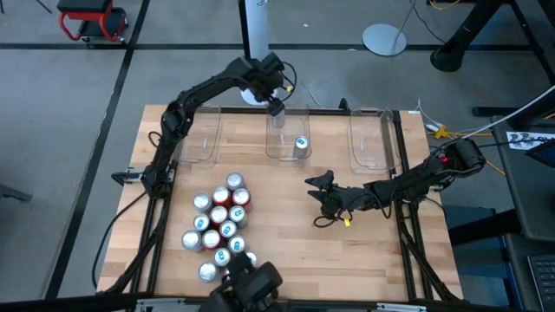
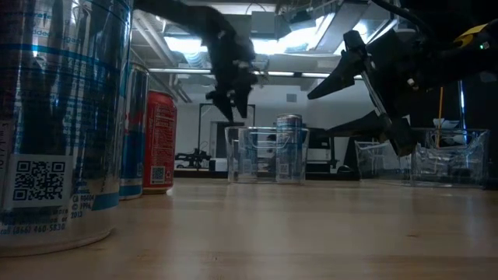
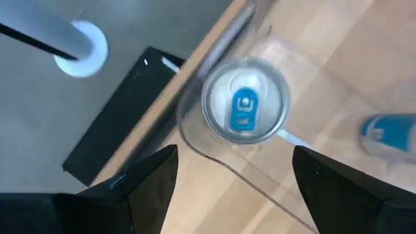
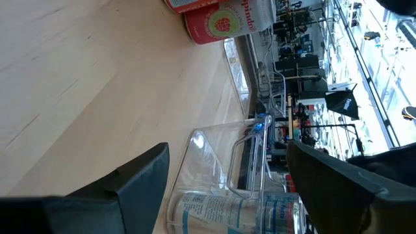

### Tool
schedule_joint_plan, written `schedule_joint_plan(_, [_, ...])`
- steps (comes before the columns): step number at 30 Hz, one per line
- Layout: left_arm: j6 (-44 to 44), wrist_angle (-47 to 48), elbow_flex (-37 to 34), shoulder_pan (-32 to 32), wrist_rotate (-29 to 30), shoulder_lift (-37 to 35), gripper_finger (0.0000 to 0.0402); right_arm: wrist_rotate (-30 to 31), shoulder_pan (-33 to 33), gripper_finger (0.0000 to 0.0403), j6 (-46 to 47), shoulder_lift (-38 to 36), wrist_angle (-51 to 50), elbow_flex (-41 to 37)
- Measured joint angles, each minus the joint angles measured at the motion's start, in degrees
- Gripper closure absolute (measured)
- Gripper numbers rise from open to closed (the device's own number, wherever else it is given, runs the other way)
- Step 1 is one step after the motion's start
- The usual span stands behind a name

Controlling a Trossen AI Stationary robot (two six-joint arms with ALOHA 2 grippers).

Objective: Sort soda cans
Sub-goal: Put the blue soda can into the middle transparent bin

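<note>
Nearest the camera side of the table stood the cluster of cans (image 1: 218,227), about a dozen, red, blue-and-white and silver, close together and upright. They were not yet sorted.

Further in, above the bare wood, the right gripper (image 1: 319,189) hung with its fingers apart and nothing between them. It pointed toward the cluster, and it seemed ready to go for a next can.

At the far edge were three clear bins. The left bin (image 1: 198,154) and the right bin (image 1: 371,156) looked empty. The middle bin (image 1: 289,152) held two cans (image 1: 301,144) with blue tabs, upright. In the left wrist view a can (image 3: 245,101) stood directly under that gripper, and a second blue top (image 3: 390,132) showed beside it; the high view did not show a second can clearly, because the arm covered that spot.

The left gripper (image 1: 276,107) hovered over the far part of the middle bin, fingers apart, holding nothing.

By this, the sorting was only at its beginning: two cans placed, nearly all left.
</note>
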State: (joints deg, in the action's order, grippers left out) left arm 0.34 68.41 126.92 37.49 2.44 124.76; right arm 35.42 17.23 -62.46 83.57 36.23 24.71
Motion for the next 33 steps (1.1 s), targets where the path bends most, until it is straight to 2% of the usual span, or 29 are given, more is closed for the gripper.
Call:
schedule_joint_plan(7, [1.34,4.25,1.02,-4.13,0.07,-7.56,0.0109,0.00,0.00,0.0093,0.00,-0.02,-0.37,0.00])
schedule_joint_plan(15, [1.41,12.67,1.02,-13.94,0.35,-14.06,0.0109,-0.02,0.00,0.0093,0.01,-0.02,-0.37,0.00])
schedule_joint_plan(19, [-1.59,18.64,1.02,-19.67,0.34,-15.93,0.0109,-0.04,0.00,0.0093,0.50,-0.02,-0.37,0.00])
schedule_joint_plan(24, [-6.75,21.52,1.02,-28.16,0.35,-18.35,0.0109,-0.04,0.00,0.0093,0.53,-0.02,-0.35,0.00])
schedule_joint_plan(33, [-18.21,21.63,1.02,-43.71,3.65,-20.42,0.0109,-0.48,0.00,0.0093,0.66,-0.02,-0.36,0.00])
